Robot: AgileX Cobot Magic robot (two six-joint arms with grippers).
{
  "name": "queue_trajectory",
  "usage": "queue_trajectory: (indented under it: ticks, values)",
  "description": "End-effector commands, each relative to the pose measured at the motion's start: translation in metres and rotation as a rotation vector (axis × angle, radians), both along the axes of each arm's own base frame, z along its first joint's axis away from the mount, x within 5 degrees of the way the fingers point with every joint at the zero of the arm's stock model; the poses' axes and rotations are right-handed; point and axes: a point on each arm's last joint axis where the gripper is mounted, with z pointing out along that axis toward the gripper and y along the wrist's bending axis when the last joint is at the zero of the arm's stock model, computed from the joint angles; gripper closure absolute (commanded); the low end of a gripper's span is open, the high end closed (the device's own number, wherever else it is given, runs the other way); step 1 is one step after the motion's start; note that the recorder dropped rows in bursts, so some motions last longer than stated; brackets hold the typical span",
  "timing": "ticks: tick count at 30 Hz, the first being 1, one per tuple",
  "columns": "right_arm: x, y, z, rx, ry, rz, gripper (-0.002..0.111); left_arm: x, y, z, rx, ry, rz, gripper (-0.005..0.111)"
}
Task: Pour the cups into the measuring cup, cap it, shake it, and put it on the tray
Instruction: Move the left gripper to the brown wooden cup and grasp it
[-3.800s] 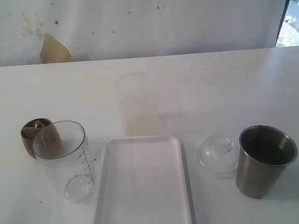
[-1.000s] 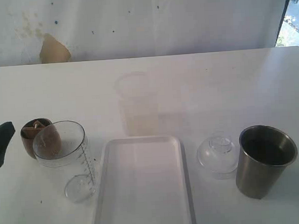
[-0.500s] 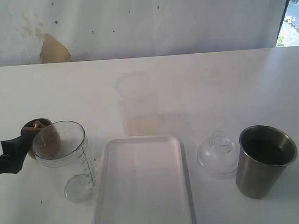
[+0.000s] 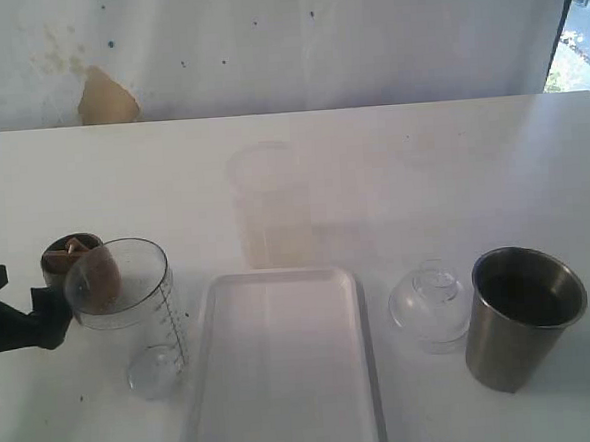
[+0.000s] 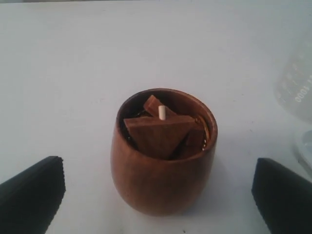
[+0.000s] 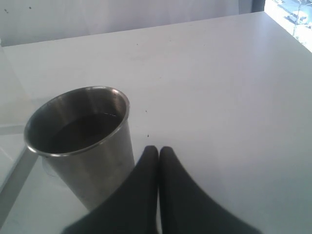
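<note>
Exterior view: on the white tabletop, the tray lies flat at the near middle, with its long axis running from 6 to 12 o'clock. At the tray's 9 o'clock the measuring cup stands upright, mouth up and long axis vertical. Its black graduation lines are on the side facing the tray, but the figures cannot be read here. The wooden cup stands upright just behind the measuring cup, at its 10 o'clock and partly hidden by it. At the tray's 3 o'clock a clear domed lid rests just beside the steel tumbler, which is upright with its wide mouth up. A frosted beaker stands at the tray's 12 o'clock. The left pincer reaches in low and level from 9 o'clock, released, with its fingers spread either side of the wooden cup.

Left wrist view: the wooden cup is upright and holds brown wedge-shaped pieces and a small white stub. The black fingers flank it, well apart and touching nothing. On the frosted beaker's wall, "1000" can be read.

Right wrist view: the right pincer is clenched on nothing, tips pressed together just beside the tumbler's wall. The tumbler is dark inside.
</note>
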Motion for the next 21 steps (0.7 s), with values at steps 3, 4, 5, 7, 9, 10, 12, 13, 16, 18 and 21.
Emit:
queue_trajectory:
  ticks: [3,4,5,7,9,10,12,13,16,18,21]
  values:
    - [0.0,0.0,0.001,-0.004,-0.018,0.004,0.108,0.006,-0.003,-0.007,-0.024,-0.018,-0.023,0.002]
    - [0.0,0.0,0.001,-0.004,-0.018,0.004,0.108,0.006,-0.003,-0.009,-0.031,-0.023,-0.025,0.002]
    - [0.0,0.0,0.001,-0.004,-0.018,0.004,0.108,0.006,-0.003,-0.011,-0.031,-0.026,-0.029,0.002]
    - [0.0,0.0,0.001,-0.004,-0.018,0.004,0.108,0.007,-0.004,-0.013,-0.011,-0.047,-0.045,0.002]
    - [0.0,0.0,0.001,-0.004,-0.018,0.004,0.108,0.009,-0.003,-0.015,0.005,-0.063,-0.047,0.002]
    - [0.0,0.0,0.001,-0.004,-0.018,0.004,0.108,0.01,-0.004,-0.016,-0.002,-0.072,-0.048,0.002]
    - [0.0,0.0,0.001,-0.004,-0.018,0.004,0.108,0.015,-0.004,-0.016,-0.014,-0.095,-0.049,0.002]
    - [0.0,0.0,0.001,-0.004,-0.018,0.004,0.108,0.017,-0.004,-0.018,-0.014,-0.09,-0.049,0.002]
    - [0.0,0.0,0.001,-0.004,-0.018,0.004,0.108,0.02,-0.004,-0.025,-0.017,-0.066,-0.047,0.002]
    - [0.0,0.0,0.001,-0.004,-0.018,0.004,0.108,0.021,-0.003,-0.028,-0.017,-0.053,-0.045,0.002]
    - [0.0,0.0,0.001,-0.004,-0.018,0.004,0.108,0.026,-0.003,-0.033,-0.022,-0.049,-0.043,0.002]
